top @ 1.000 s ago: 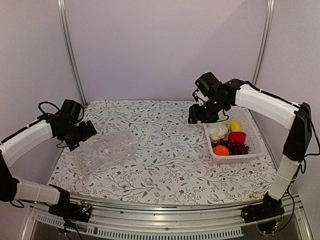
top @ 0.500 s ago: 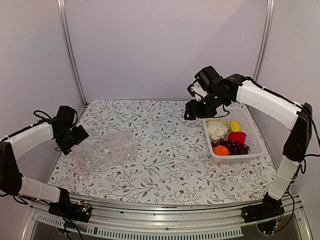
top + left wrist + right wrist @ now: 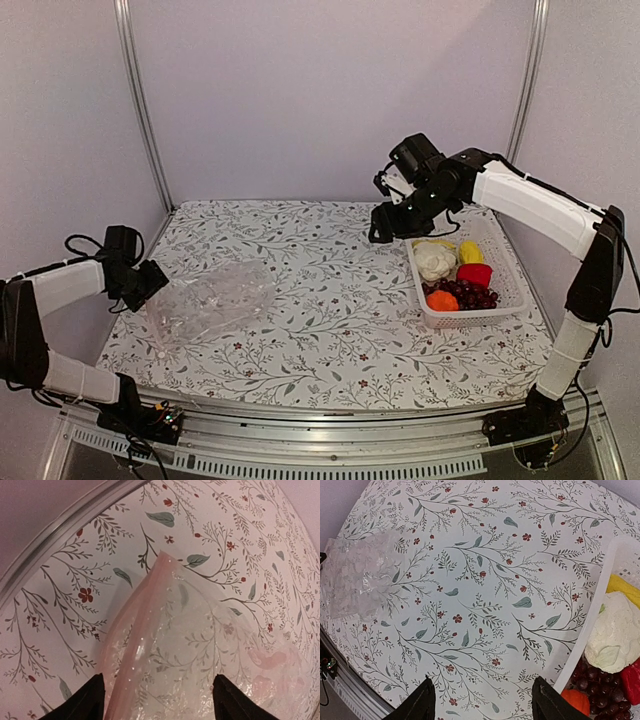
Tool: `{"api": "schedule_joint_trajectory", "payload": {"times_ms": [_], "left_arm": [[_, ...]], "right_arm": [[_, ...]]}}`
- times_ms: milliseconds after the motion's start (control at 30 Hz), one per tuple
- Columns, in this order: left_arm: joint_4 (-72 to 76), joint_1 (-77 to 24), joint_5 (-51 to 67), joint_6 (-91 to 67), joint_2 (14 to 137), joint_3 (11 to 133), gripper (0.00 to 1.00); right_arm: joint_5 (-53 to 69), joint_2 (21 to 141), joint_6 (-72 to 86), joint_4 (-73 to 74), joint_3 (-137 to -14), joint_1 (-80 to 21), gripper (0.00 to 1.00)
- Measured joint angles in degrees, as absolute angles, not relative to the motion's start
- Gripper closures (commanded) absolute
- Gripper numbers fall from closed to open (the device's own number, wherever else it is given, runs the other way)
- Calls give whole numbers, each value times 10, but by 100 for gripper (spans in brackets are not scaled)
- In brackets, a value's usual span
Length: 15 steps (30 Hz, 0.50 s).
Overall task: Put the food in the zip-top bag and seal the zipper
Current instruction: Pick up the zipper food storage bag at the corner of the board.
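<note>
As basket (image 3: 466, 318) holds food (image 3: 434, 261), left hand (image 3: 159, 698) spread, seemingly straddling bag (image 3: 200, 645) edge.

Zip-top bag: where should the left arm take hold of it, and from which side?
Probably the zip-top bag's pinkish left edge band, approached from the table's left by the left gripper. In the wrist view that edge seems to hump off the cloth, lined up between the open fingers.
</note>
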State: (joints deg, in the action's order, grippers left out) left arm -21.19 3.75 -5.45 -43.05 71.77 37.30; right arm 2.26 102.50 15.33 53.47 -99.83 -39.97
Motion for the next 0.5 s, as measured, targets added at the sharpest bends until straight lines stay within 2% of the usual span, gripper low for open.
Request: {"api": "schedule_joint_trajectory", "payload": {"times_ms": [67,133,300,433,500], "left_arm": [[-194,40,-34,-419,717,369,45],[-168,40,-9,-408,716,362,51],[-108,41,53,-405,707,326,72],[-71,41,105,-411,707,315,98],[-47,41,132,-411,707,316,100]], "right_arm": [[23,1025,153,536,-997,-400,36],[23,1025,154,536,-994,-400,36],[27,1024,154,536,-988,-400,36],[35,1024,156,536,-988,-400,36],[37,1024,158,536,-988,-400,36]]}}
